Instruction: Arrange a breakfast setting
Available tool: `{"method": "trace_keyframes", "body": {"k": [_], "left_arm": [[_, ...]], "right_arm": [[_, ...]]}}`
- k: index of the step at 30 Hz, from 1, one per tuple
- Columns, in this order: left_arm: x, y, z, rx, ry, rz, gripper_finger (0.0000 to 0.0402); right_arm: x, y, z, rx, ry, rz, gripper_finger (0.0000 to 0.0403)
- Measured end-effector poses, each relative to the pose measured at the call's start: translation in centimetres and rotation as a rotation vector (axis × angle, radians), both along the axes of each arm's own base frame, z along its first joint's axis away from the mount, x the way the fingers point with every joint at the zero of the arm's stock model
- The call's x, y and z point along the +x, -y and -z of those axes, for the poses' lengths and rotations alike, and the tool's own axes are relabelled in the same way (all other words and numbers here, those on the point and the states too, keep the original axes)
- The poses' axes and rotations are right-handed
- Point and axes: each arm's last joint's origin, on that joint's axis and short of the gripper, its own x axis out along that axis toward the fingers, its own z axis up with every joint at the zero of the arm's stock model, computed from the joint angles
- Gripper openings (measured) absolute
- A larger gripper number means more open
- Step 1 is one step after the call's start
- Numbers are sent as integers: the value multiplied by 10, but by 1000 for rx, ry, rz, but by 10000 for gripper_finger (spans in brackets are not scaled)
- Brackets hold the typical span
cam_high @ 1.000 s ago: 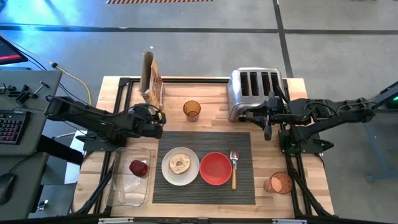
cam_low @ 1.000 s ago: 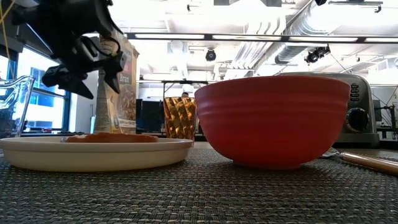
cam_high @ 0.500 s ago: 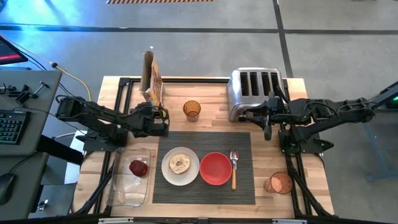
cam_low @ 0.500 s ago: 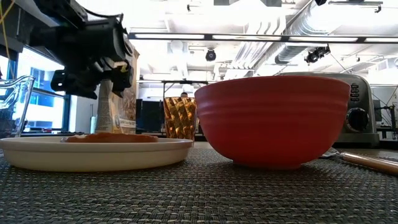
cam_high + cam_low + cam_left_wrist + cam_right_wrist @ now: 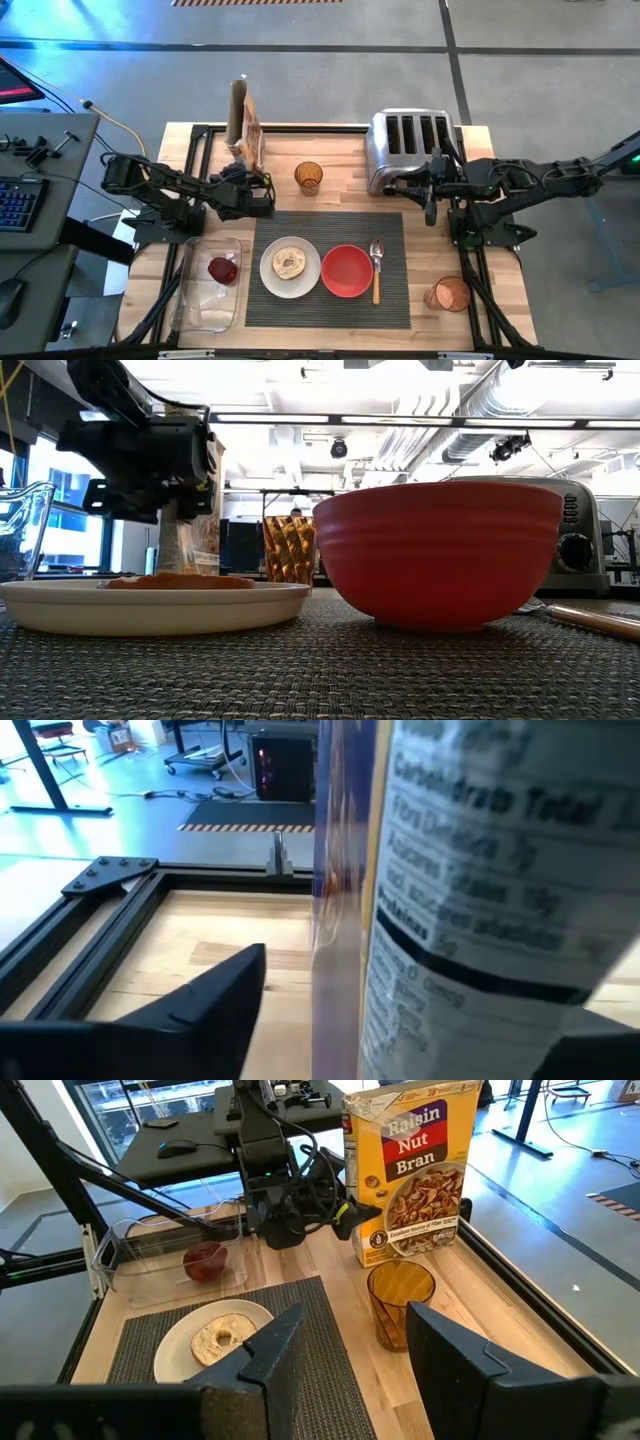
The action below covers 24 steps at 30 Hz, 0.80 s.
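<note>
The dark grey ribbed mat [image 5: 330,225] carries the white plate [image 5: 290,267] with the bagel half [image 5: 290,263], the red bowl [image 5: 347,270] and the wooden-handled spoon [image 5: 377,272]. The dark red fruit [image 5: 222,269] lies in the clear tray [image 5: 205,295]. My left gripper [image 5: 257,184] is open and level at the near narrow side of an upright cereal box [image 5: 245,130]. In the left wrist view the box [image 5: 440,870] stands between the fingers, with a gap beside one finger [image 5: 215,995]. My right gripper [image 5: 350,1370] is open and empty beside the toaster [image 5: 410,150].
An amber glass [image 5: 308,177] stands on the wood between the cereal box and the toaster. A second amber glass [image 5: 447,294] stands at the near right, off the mat. The table's black frame [image 5: 300,127] runs along its edges.
My left gripper has tipped from pointing slantwise down to level. It has gone toward the cereal box, so that the box's narrow side now stands between its open fingers. The box has not moved.
</note>
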Motion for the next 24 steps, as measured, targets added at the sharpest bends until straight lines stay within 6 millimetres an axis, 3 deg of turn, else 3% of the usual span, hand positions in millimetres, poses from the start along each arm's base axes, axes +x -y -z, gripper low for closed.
{"method": "trace_keyframes", "body": {"k": [13, 21, 24], "left_arm": [[0, 0, 0, -9, -38, 13, 89], [0, 0, 0, -11, -77, 25, 14], [-1, 0, 0, -12, -85, 25, 4]], "right_arm": [[0, 0, 0, 0, 0, 0, 154], [0, 0, 0, 0, 0, 0, 154], [0, 0, 0, 0, 0, 0, 154]]}}
